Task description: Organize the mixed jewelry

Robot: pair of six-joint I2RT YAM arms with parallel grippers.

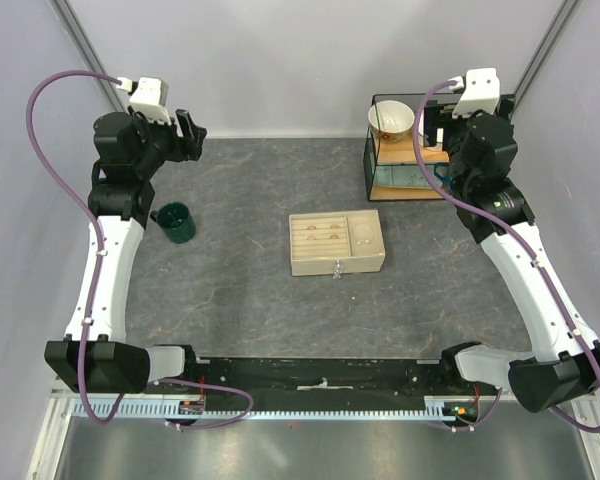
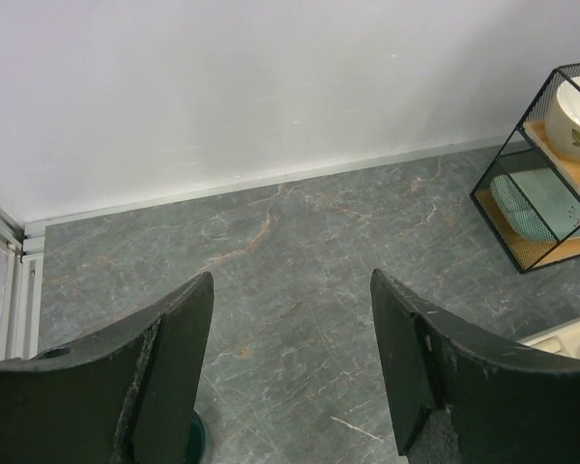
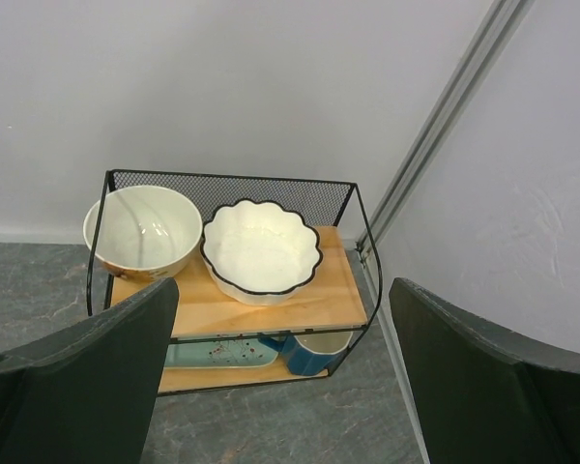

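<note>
Hoops, several, lie in tray; left hand and right hand gape empty.

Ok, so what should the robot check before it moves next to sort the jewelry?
1. Left claw open with nothing in it: ok.
2. Right claw open with nothing in it: ok.
3. Box uncovered in the middle of the table: ok.
4. Claws over the box: not ok, both are far back from it.
5. Where each of the tiny rings sits in the box: cannot tell, too small.
6. Right claw clear of the shelf: ok, apart from it but close, so go slowly.
</note>
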